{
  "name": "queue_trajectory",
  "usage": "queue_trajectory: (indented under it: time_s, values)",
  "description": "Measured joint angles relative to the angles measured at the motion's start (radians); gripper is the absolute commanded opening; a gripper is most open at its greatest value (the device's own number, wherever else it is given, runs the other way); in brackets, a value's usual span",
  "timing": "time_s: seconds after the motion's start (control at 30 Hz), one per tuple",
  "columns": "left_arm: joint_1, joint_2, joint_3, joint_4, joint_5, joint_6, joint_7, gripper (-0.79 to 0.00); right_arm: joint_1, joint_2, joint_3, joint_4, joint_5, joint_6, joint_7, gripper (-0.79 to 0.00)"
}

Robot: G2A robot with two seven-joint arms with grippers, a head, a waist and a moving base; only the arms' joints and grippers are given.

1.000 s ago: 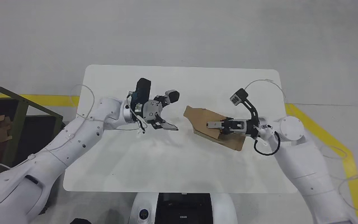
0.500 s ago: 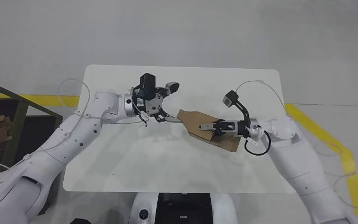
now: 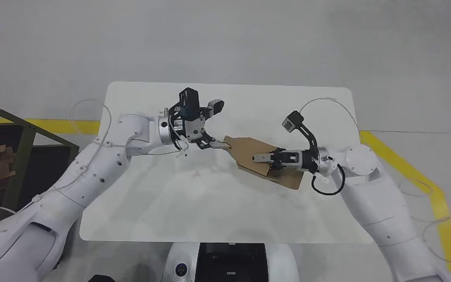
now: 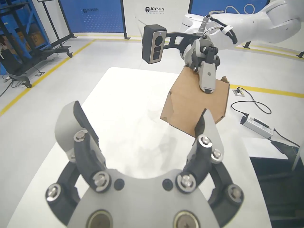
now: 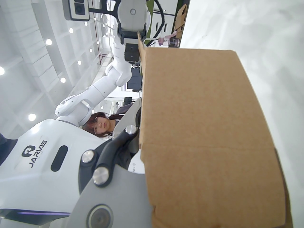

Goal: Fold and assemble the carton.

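A flattened brown carton [image 3: 242,150] is held above the middle of the white table [image 3: 141,204], tilted. My right gripper [image 3: 258,158] is shut on its upper panel, with one grey finger [image 4: 207,79] lying across the cardboard. In the right wrist view the carton [image 5: 204,129] covers most of that gripper, and one finger [image 5: 134,117] shows along its edge. My left gripper [image 3: 220,125] stands open just left of the carton. One of its fingertips [image 4: 204,122] is at the carton's [image 4: 187,103] near corner, and the other [image 4: 79,117] is well clear.
Bare tabletop lies around both arms. A dark green rack [image 3: 17,144] stands off the table's left side, with yellow floor tape [image 3: 60,125] beside it. A power brick with cables [image 4: 257,125] lies on the floor by the near table edge.
My left gripper has swung toward the carton, turning its open fingers to face it. The right arm has carried the carton a little to the left.
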Motion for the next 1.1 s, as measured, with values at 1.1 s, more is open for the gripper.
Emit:
queue_trajectory:
  time_s: [1.1]
  values:
    - [-0.001,-0.078,0.007,0.117,-0.127,-0.149,0.013,0.0,0.034,-0.018,-0.036,0.011,0.122,-0.057,0.066,-0.785]
